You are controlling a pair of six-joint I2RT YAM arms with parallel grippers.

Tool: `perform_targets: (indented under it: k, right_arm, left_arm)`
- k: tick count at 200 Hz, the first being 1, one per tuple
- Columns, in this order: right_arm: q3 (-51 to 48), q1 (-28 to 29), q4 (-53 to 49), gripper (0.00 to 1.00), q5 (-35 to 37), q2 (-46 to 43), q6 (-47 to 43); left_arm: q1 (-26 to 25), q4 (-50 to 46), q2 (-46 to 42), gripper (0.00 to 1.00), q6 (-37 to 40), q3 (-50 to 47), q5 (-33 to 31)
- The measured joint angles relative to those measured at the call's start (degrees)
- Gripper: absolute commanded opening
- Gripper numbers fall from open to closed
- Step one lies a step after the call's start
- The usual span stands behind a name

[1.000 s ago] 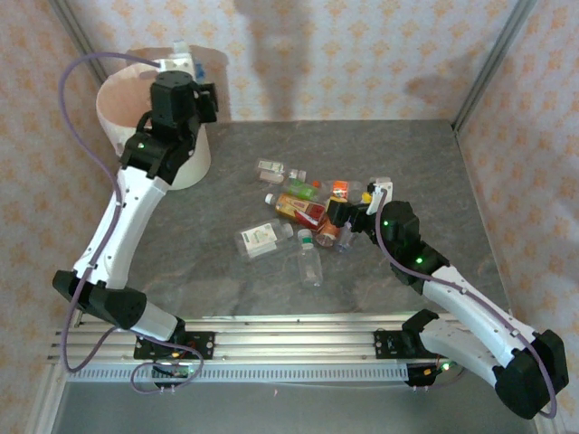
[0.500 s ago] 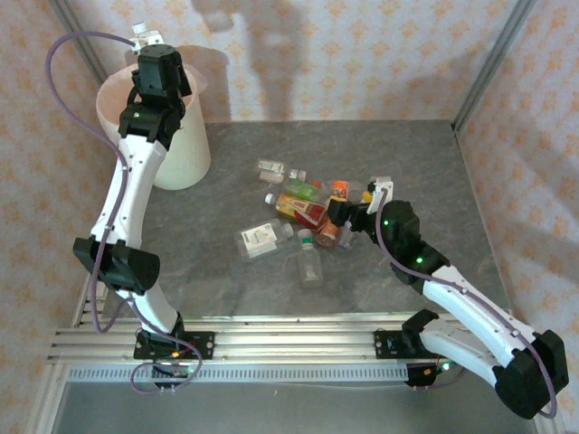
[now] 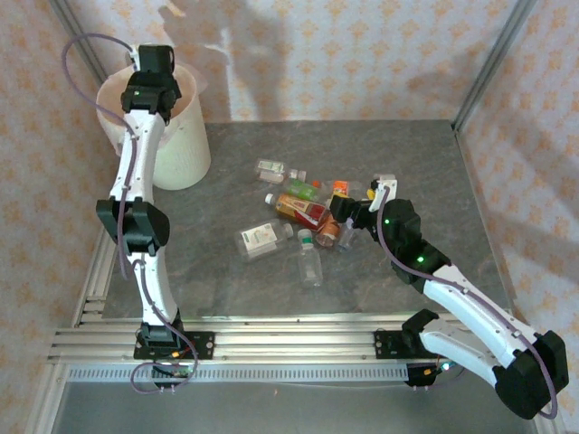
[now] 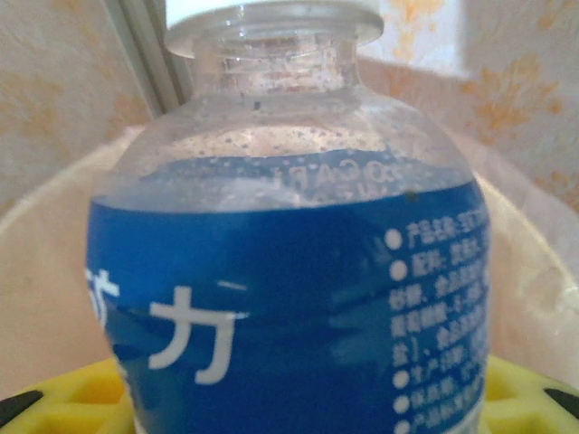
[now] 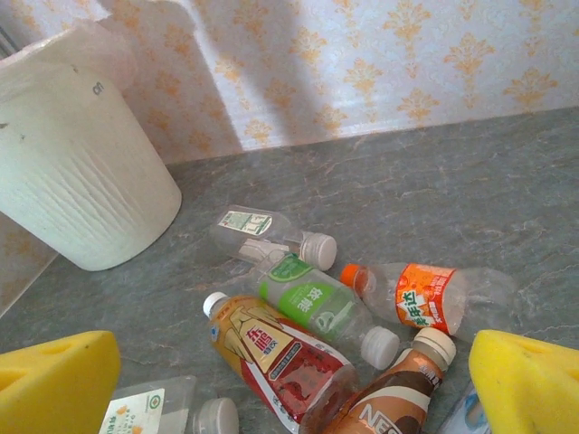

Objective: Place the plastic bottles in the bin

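The left tool (image 3: 147, 60) is clenched on a clear, blue-labelled bottle (image 4: 289, 298) with a white cap, up at the far rim of the cream bin (image 3: 185, 154). The bin stands at the far left of the bench (image 3: 416, 154). The right tool (image 3: 347, 215) is released, its yellow pads (image 5: 54, 384) wide apart above the right side of the loose bottles lying mid-bench. Close under it are a red-and-yellow-labelled bottle (image 5: 271, 357), a green-labelled bottle (image 5: 312, 303), an orange-labelled bottle (image 5: 421, 297) and a brown coffee bottle (image 5: 398, 398). A clear white-capped bottle (image 5: 262, 233) lies just beyond them, and a white-labelled clear bottle (image 3: 262, 240) lies at the near left.
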Motion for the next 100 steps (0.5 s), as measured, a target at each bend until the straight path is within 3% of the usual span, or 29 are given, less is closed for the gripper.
perform_targets:
  k: [38,46,60,100]
  right_arm:
    - [0.00,0.00,-0.59,0.99,1.22,0.00,0.02]
    - [0.00,0.00,-0.70,0.99,1.27,0.00,0.02]
    - [0.00,0.00,-1.11,0.99,1.40,0.00,0.02]
    - [0.00,0.00,-1.38,0.99,1.88,0.00,0.04]
  left_arm:
    - [1.36,-4.28,3.93,0.57,-1.22,1.79,3.93]
    - [1.55,-4.98,4.42,0.60,-1.46,2.01,4.35]
    - [1.86,-6.54,5.07,0.74,-2.14,2.62,5.03]
    - [2.32,-8.87,5.35,0.81,-3.85,4.02,8.39]
